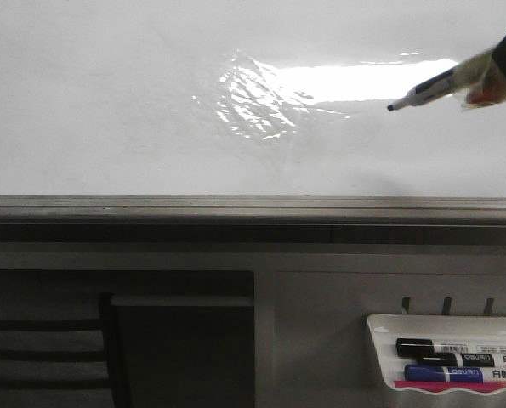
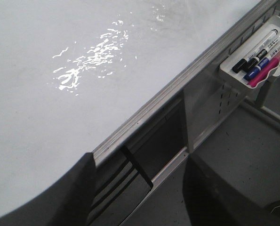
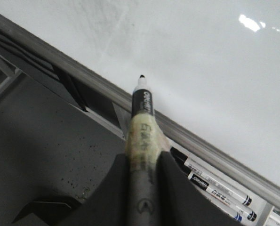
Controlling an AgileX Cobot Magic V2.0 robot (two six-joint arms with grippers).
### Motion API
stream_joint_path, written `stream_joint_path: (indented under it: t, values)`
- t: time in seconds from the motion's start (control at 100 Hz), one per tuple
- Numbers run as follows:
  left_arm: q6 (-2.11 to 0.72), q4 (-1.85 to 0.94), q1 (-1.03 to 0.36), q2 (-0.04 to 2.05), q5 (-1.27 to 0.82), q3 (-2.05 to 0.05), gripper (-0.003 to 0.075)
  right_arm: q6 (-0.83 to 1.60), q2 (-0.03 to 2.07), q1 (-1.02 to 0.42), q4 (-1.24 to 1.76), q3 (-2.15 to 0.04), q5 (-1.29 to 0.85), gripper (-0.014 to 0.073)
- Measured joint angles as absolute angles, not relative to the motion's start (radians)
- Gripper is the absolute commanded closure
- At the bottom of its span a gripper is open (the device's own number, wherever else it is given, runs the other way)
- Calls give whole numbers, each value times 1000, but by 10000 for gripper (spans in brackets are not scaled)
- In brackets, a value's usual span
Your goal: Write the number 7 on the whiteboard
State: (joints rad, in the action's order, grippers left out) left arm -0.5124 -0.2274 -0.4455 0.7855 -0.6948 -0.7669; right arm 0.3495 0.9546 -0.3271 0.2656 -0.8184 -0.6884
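— Over at the upper right of the front view, what is the right gripper (image 1: 488,78) doing?

— It is clamped on a black marker (image 1: 424,88), uncapped, its barrel wrapped in yellowish tape. The right wrist view shows both fingers (image 3: 112,188) pressed against the barrel, the tip pointing toward the whiteboard (image 1: 108,102).

— Is the tip touching the board?

— I cannot tell; from the front it lies over the board just below the bright rectangular reflection (image 1: 363,81), beside the wrinkled film patch (image 1: 253,98).

— Any number 7 drawn yet?

— No stroke shows on the white surface in any view.

— And the left gripper (image 2: 135,193)?

— Its dark fingers (image 2: 74,193) stand apart with nothing between them, near the board's grey bottom rail (image 1: 235,208).

— What else is there?

— A small white tray (image 1: 380,327) at the lower right, below the rail, holding black and blue markers (image 1: 444,374) and something pink.
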Motion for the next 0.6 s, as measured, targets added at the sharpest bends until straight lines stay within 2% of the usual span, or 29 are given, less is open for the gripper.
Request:
stream_joint_path:
  t: [0.13, 0.32, 0.6]
  values:
    - [-510, -250, -445, 785, -656, -767, 335, 342, 966, -327, 281, -837, -691, 657]
    - [-510, -261, -445, 785, -627, -767, 335, 336, 1071, -339, 289, -987, -796, 657]
    - [-510, -265, -445, 785, -612, -767, 335, 324, 1160, -463, 323, -956, -620, 657]
